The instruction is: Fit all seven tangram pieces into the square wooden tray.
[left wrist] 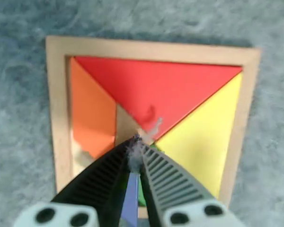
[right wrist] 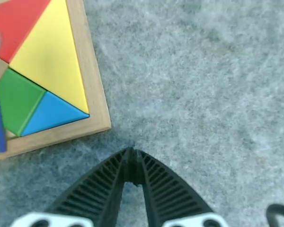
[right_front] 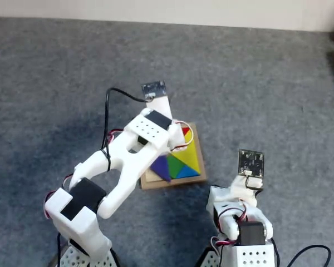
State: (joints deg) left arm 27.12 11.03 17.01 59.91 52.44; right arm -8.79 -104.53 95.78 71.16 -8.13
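The square wooden tray lies on grey carpet and holds a red triangle, an orange piece, a yellow triangle and a green piece. A light blue triangle fills one corner. Bare wood shows near the tray's middle. My left gripper hangs over that spot, shut on a dark blue piece held edge-on. In the high view that piece stands tilted in the tray. My right gripper is shut with nothing in it, over carpet beside the tray's corner.
Grey carpet spreads on every side of the tray. The left arm reaches across the tray's near-left part. The right arm stays low at the front right. A pale wall strip runs along the back.
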